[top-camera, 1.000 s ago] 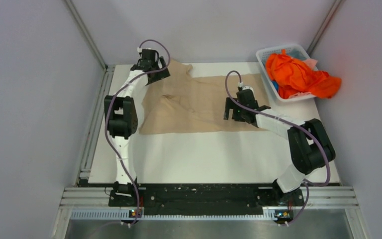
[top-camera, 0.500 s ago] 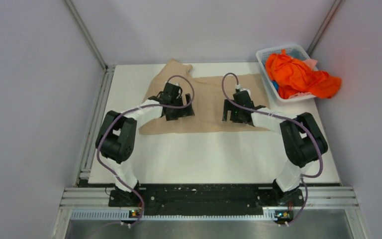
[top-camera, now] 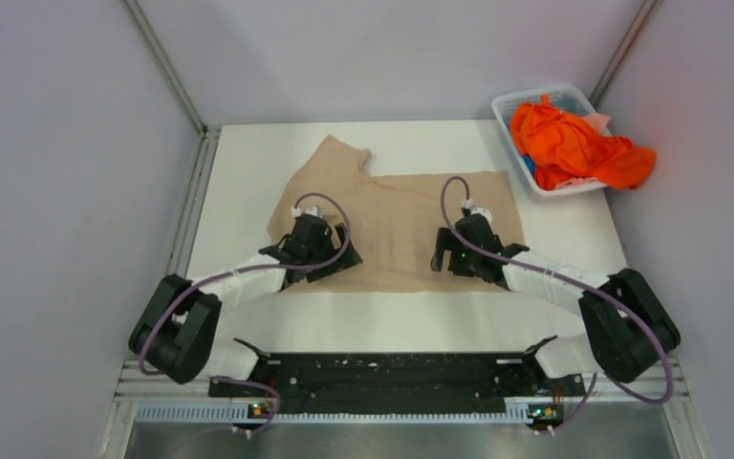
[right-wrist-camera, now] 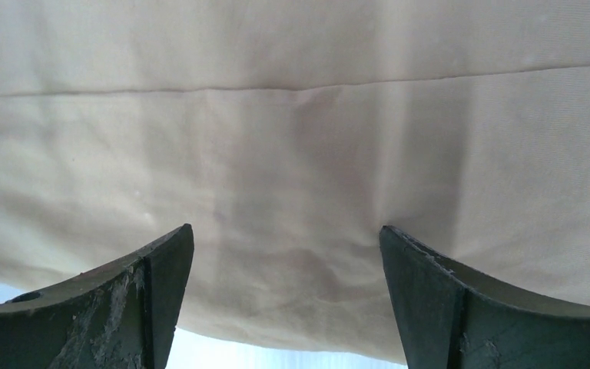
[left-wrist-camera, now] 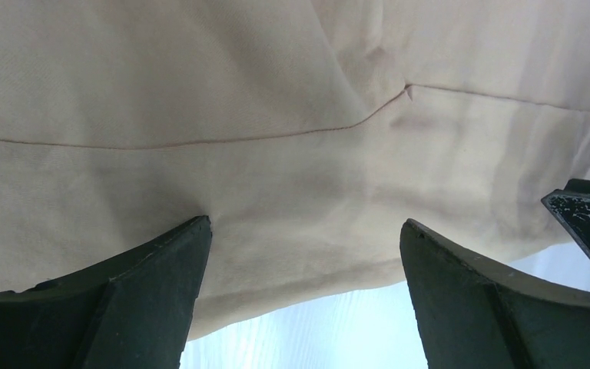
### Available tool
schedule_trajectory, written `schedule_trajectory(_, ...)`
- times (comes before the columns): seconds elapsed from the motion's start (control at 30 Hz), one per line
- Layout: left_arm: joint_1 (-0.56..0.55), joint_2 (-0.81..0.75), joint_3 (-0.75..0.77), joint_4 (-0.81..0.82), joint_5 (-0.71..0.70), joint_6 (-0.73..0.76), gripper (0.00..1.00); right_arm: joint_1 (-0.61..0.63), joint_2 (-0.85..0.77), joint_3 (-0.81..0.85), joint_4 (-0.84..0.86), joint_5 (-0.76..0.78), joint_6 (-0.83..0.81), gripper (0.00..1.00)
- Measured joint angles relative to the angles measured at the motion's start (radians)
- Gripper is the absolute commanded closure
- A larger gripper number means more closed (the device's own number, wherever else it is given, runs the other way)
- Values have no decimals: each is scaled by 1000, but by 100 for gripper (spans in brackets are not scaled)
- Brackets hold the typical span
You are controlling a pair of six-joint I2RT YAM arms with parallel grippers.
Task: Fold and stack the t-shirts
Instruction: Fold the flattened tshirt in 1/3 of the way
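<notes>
A beige t-shirt [top-camera: 397, 215] lies spread on the white table [top-camera: 411, 316], one sleeve pointing to the far left. My left gripper [top-camera: 317, 271] is open and sits low over the shirt's near hem at its left part; the hem [left-wrist-camera: 299, 269] runs between its two fingers [left-wrist-camera: 150, 300]. My right gripper [top-camera: 459, 266] is open over the near hem at its right part; the cloth [right-wrist-camera: 292, 231] fills the gap between its fingers [right-wrist-camera: 445, 300]. Orange t-shirts [top-camera: 573, 148] are heaped in a white basket [top-camera: 509, 103] at the far right.
The basket stands at the table's far right corner, with orange cloth hanging over its right rim. Grey walls close in on the left, the back and the right. A black rail [top-camera: 392, 373] runs along the near edge.
Both grippers have pulled back toward the near edge, from the shirt's middle and far part to its near hem. The left arm moved farthest. The shirt lies flatter now.
</notes>
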State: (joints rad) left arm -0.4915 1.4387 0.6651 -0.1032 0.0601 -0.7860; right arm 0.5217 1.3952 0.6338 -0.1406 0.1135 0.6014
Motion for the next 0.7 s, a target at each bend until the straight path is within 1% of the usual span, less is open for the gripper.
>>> schedule_trajectory(0.13, -93, -144, -105, -49, -60, -92, 1, 127, -88, -58, -58, 26, 55, 11)
schedule_trajectory(0.23, -166, -257, -163, -141, -89, -187, 1, 235, -139, -80, -116, 39, 118, 10)
schedule_trajectory(0.37, -219, -359, -199, -268, -95, -283, 2, 348, -215, -103, -227, 50, 221, 9)
schedule_trajectory(0.47, -232, -394, -198, -351, -101, -327, 1, 373, -266, -112, -331, 93, 285, 5)
schedule_trajectory(0.57, -236, -395, -187, -403, -114, -350, 1, 366, -312, -121, -439, 169, 336, 5)
schedule_trajectory(0.7, -237, -356, -153, -453, -131, -366, 1, 329, -333, -137, -492, 211, 351, 5)
